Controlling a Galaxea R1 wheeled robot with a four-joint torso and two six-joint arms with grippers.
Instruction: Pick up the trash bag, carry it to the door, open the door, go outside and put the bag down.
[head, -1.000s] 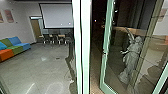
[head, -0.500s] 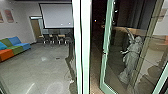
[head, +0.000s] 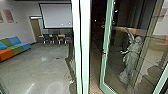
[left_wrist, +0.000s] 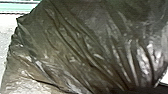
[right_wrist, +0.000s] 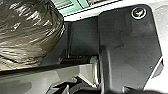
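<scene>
The dark, shiny trash bag (left_wrist: 75, 45) is large in the left wrist view, its folds drawn tightly together at the left gripper (left_wrist: 140, 89), which is shut on it. The same bag (right_wrist: 27, 32) shows in the right wrist view, beside the robot's own dark plate and jointed bar. In the head view, a glass door with a pale green frame (head: 106, 47) stands at an angle to the right of a thick upright post (head: 85, 47), with darkness between them.
Left of the post is a room with a colourful sofa (head: 15, 48), a projection screen (head: 57, 15), chairs (head: 52, 39) and a grey floor (head: 37, 67). A pale statue (head: 132, 56) with a raised arm appears through the door's glass.
</scene>
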